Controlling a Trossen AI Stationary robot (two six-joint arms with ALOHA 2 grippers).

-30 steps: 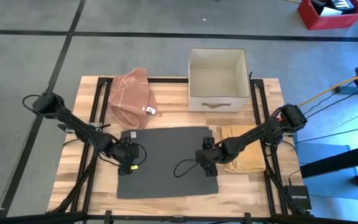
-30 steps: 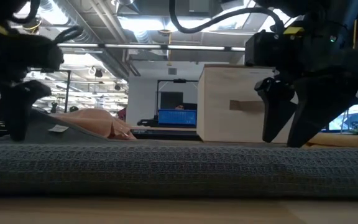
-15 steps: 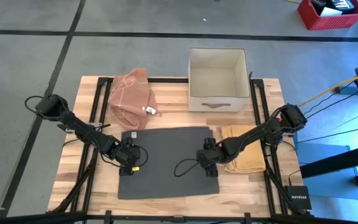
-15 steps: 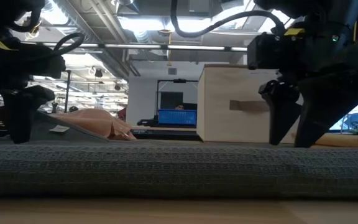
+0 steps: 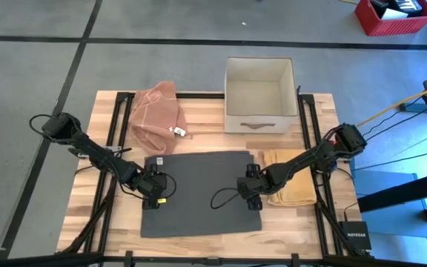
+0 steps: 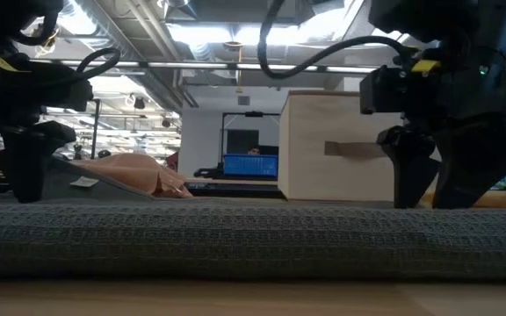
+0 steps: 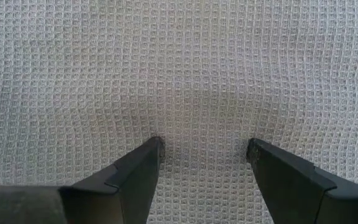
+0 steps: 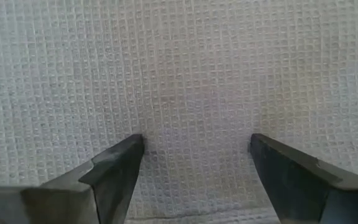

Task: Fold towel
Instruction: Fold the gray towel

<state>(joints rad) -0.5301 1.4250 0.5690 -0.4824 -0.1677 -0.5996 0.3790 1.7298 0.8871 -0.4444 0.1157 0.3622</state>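
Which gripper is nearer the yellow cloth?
Right. The right gripper is on the gray towel beside the yellow cloth; the left gripper is at the towel's far side.

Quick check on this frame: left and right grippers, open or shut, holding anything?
Left gripper: open, fingertips down on the grey towel, nothing gripped.
Right gripper: open, fingertips down on the same towel, nothing gripped.

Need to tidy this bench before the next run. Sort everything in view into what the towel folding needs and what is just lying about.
Needed for the job:
- flat dark grey waffle-weave towel
- left end effector, open over the towel's left side
- right end effector, open over its right side

Just lying about:
- crumpled pink cloth
- open-topped white box
- folded yellow cloth
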